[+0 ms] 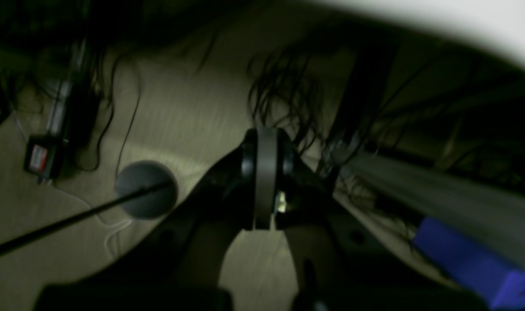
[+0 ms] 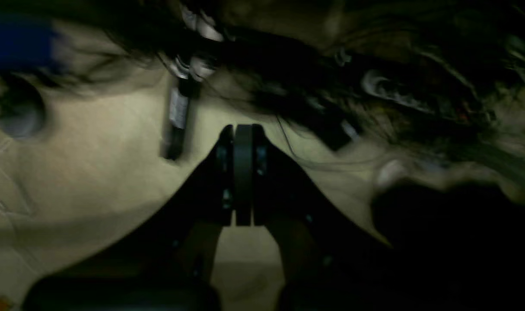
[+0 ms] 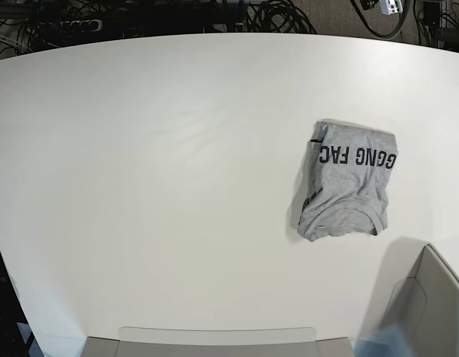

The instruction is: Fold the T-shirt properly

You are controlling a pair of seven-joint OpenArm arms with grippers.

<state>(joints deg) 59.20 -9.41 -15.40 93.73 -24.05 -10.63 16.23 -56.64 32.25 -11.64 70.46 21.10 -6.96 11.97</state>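
Observation:
The T-shirt [image 3: 348,181] lies folded into a small grey bundle on the right part of the white table [image 3: 155,163], with black lettering showing along its far edge. Only a small bit of an arm shows at the top right edge of the base view. In the left wrist view my left gripper [image 1: 265,179] is shut with nothing in it, held over the floor beside the table. In the right wrist view my right gripper [image 2: 243,172] is also shut and holds nothing, over the floor. The T-shirt does not show in either wrist view.
A grey box-like wall [image 3: 430,297] stands at the table's front right, a grey strip [image 3: 214,342] along the front edge. Tangled black cables [image 1: 284,86] lie on the beige floor, with a round stand base [image 1: 146,190] and a blue object [image 1: 465,259]. More cables [image 2: 374,86] lie below the right gripper.

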